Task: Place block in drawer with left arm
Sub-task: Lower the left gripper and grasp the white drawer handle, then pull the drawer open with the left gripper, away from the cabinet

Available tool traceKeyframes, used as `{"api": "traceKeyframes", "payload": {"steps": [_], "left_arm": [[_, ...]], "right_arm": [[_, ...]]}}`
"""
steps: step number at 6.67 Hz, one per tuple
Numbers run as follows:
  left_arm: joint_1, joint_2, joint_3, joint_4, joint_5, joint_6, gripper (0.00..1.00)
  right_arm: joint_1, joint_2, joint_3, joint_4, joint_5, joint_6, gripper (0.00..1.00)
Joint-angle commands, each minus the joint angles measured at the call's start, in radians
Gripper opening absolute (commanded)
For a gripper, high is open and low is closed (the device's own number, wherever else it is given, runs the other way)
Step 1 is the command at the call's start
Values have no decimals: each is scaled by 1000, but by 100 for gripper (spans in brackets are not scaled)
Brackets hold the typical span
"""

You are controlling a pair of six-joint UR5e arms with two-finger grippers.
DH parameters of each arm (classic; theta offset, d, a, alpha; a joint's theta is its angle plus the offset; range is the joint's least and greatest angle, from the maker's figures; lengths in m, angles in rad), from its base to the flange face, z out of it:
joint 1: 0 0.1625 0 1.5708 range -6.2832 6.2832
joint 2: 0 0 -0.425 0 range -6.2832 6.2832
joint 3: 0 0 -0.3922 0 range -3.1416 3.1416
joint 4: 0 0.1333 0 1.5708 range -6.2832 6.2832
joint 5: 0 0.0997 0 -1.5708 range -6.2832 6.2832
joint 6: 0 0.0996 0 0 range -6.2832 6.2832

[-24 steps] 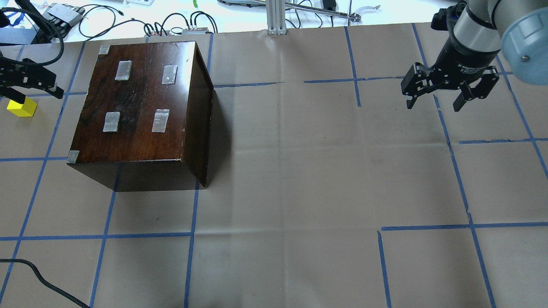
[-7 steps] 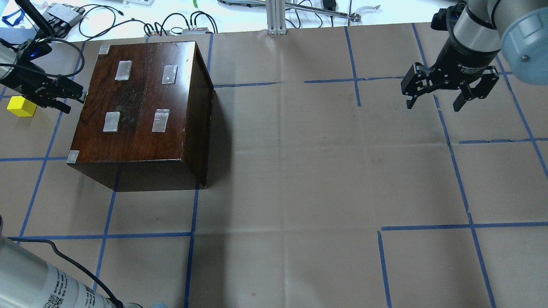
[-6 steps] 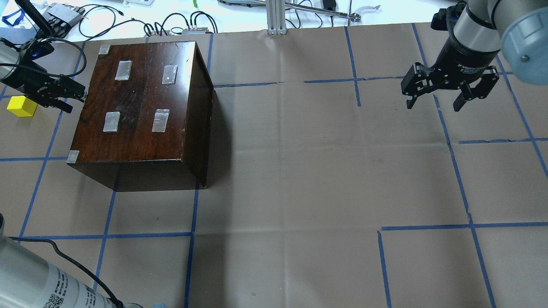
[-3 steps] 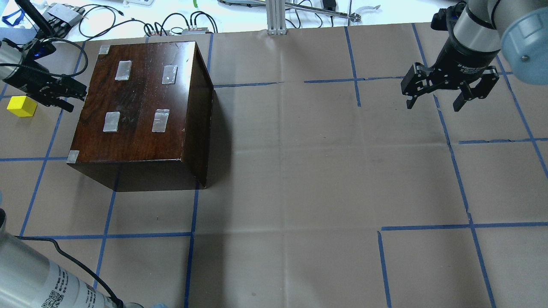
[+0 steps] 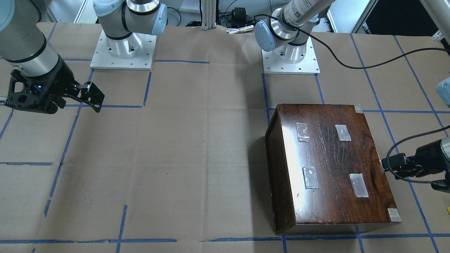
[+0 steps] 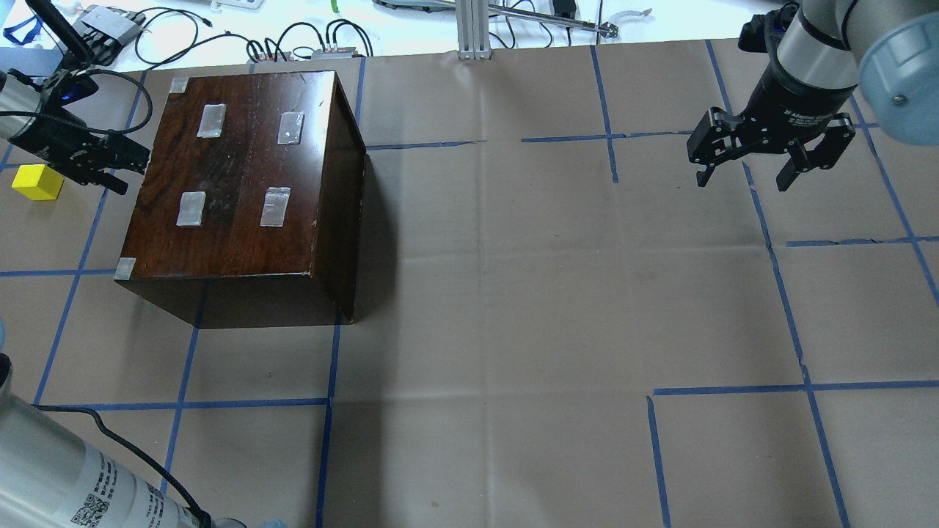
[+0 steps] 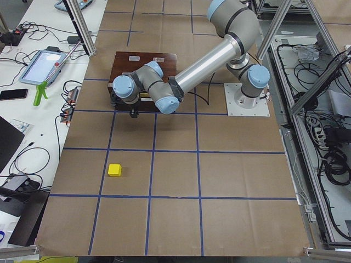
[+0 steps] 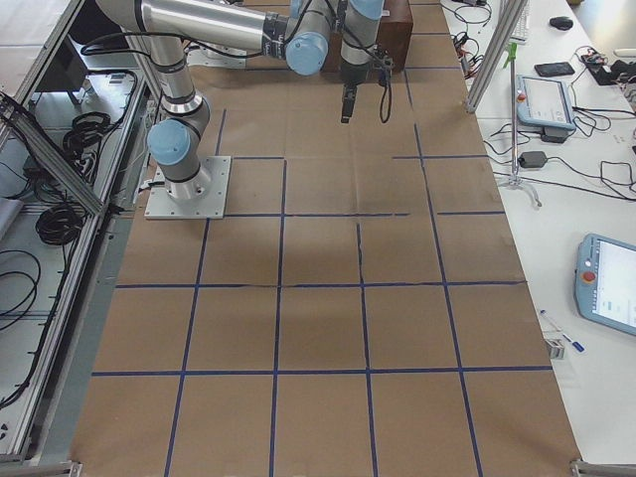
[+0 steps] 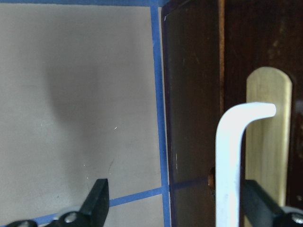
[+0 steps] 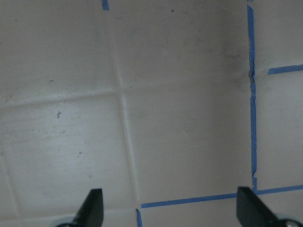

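Note:
The yellow block (image 6: 37,182) lies on the paper left of the dark-brown cabinet (image 6: 235,176); it also shows in the exterior left view (image 7: 114,170). My left gripper (image 6: 128,167) is open and empty, pointing mostly down beside the cabinet's left face, to the right of the block. In the left wrist view, the left gripper (image 9: 177,203) straddles a white L-shaped handle (image 9: 230,156) on a brass plate (image 9: 268,142). The drawer is closed; its pale tray is hidden. My right gripper (image 6: 744,178) is open and empty, hovering far to the right.
The cabinet's top carries several grey tape patches (image 6: 276,206). Cables and small devices (image 6: 308,44) lie beyond the table's far edge. Blue tape lines (image 6: 330,396) grid the brown paper. The left arm's forearm (image 6: 66,484) crosses the near left corner.
My left gripper left its place over the block, tilted slightly, moved right to the cabinet's left face, and has since crept slightly closer. Block, cabinet and right arm have not moved.

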Motion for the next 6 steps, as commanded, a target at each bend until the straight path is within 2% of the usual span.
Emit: {"api": "traceKeyframes", "payload": {"steps": [1,3,6], "left_arm": [[6,3,0,0,6,-1,99],[27,-2,-1,2,55,-1,99],[78,-9,6,29,57,2,99]], "right_arm": [[0,1,0,0,0,0,100],[0,0,0,0,0,0,100],[0,1,0,0,0,1,100]]}}
